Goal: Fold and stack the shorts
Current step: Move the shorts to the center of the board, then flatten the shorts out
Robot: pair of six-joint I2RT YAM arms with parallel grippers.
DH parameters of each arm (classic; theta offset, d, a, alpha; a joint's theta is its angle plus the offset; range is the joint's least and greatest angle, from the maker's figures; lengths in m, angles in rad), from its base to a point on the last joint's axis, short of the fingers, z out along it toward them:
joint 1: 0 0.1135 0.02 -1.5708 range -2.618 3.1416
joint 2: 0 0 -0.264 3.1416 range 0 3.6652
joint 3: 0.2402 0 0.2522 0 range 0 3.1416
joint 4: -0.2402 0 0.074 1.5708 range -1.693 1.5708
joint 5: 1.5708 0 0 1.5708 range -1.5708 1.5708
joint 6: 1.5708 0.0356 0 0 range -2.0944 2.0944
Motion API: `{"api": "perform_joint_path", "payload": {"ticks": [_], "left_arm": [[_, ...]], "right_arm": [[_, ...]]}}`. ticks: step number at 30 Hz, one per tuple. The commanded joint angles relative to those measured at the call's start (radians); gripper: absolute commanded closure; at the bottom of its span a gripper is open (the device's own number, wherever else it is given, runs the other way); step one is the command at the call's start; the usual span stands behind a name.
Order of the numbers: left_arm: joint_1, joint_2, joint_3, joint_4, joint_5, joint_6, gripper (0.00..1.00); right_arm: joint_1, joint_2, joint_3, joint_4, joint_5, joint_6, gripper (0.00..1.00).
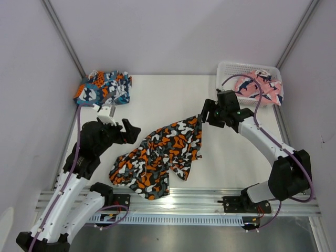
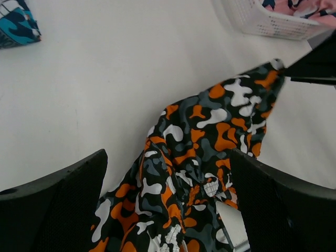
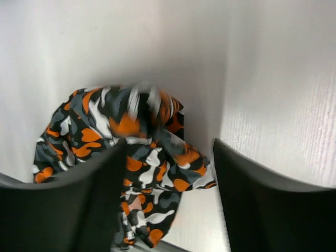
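The orange-black-white camouflage shorts [image 1: 157, 157] lie crumpled and spread mid-table, one corner rising toward my right gripper [image 1: 203, 113]. In the right wrist view that gripper [image 3: 168, 147] is open, the shorts [image 3: 152, 157] lying against its left finger and blurred at the top. My left gripper [image 1: 131, 132] is open just left of the shorts; in its wrist view it [image 2: 168, 157] hangs over the fabric [image 2: 210, 136]. The blue-teal-orange shorts [image 1: 102, 86] sit bunched at the back left. The pink-navy-white shorts [image 1: 260, 86] lie in the white mesh basket [image 1: 226, 71].
The basket stands at the back right corner, also in the left wrist view [image 2: 273, 23]. White walls close in the table on the left, back and right. An aluminium rail [image 1: 210, 202] runs along the near edge.
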Motion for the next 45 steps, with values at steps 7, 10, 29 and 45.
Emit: {"api": "perform_joint_path", "payload": {"ticks": [7, 10, 29, 45], "left_arm": [[-0.213, 0.146, 0.08, 0.016, -0.113, -0.01, 0.01], [-0.264, 0.166, 0.084, 0.034, -0.178, -0.038, 0.01], [-0.6, 0.382, 0.094, 0.128, -0.458, -0.058, 0.01], [-0.64, 0.403, 0.08, 0.14, -0.521, -0.03, 0.01]], "right_arm": [[-0.054, -0.056, -0.166, 0.163, -0.109, -0.094, 0.1], [-0.083, -0.146, -0.333, 0.27, -0.225, -0.08, 0.13], [-0.102, -0.118, -0.657, 0.628, -0.421, 0.015, 0.46], [0.077, -0.015, -0.55, 0.381, -0.09, -0.043, 0.51]]}}
